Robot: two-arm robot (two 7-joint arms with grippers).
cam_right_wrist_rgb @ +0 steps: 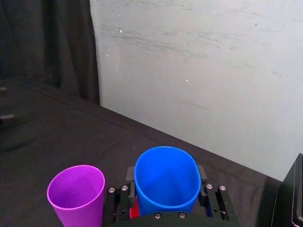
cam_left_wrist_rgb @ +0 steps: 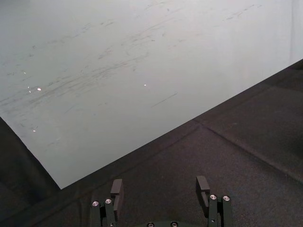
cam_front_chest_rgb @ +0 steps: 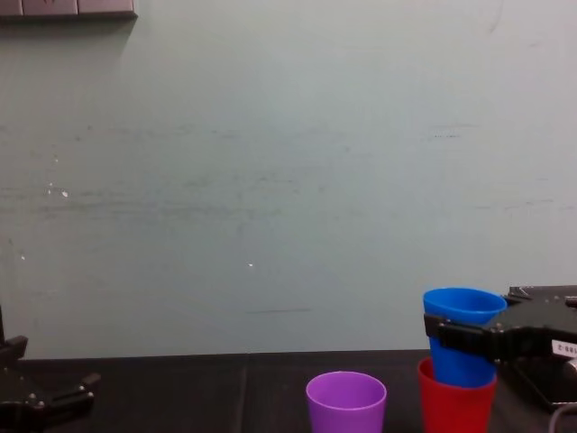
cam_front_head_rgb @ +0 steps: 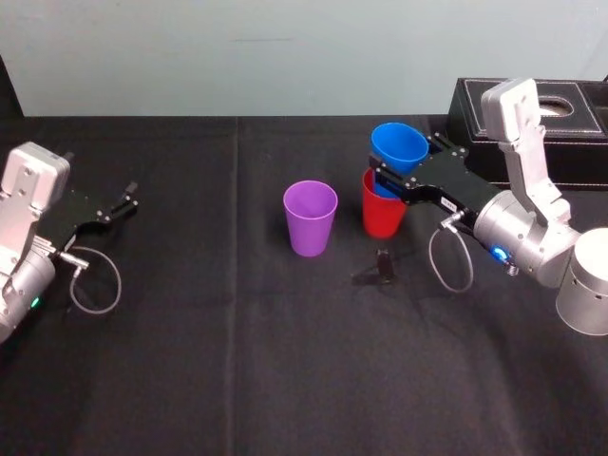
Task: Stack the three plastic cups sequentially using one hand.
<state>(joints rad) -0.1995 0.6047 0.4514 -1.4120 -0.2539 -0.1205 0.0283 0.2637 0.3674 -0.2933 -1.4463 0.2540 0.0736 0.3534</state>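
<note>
Head view, right pincer: closed around the blue cup a little below its rim, reaching in from the right over the surface
Head view, blue cup: its base is inside the mouth of the red cup, and it leans a little off the red cup's line; most of it stands above the red rim
Head view, purple cup: upright and alone, near the red cup on its left, not touching it
Head view, left pincer: parked at the left edge, well apart from all three cups
Head view, black box: at the far right, behind the working arm
Left wrist view, left pincer: fingers spread with nothing between them, over bare surface
Right wrist view, blue cup: clamped between the two fingers, mouth up; a sliver of red shows under it, and the purple cup stands beside
Chest view, blue cup: part-way down in the red cup, with a finger crossing it just above the red rim
Step, as judged: the first nesting is half made, and the purple cup is not yet joined
Risk, tilt: lowered at this lean, the blue wall may catch the red rim and sit crooked, or tip the red cup
Risk, low finger: pushing further could press the finger onto the red rim and shove that cup towards the purple one
Risk, release: letting go before the cup is seated could leave it loose and askew
</note>
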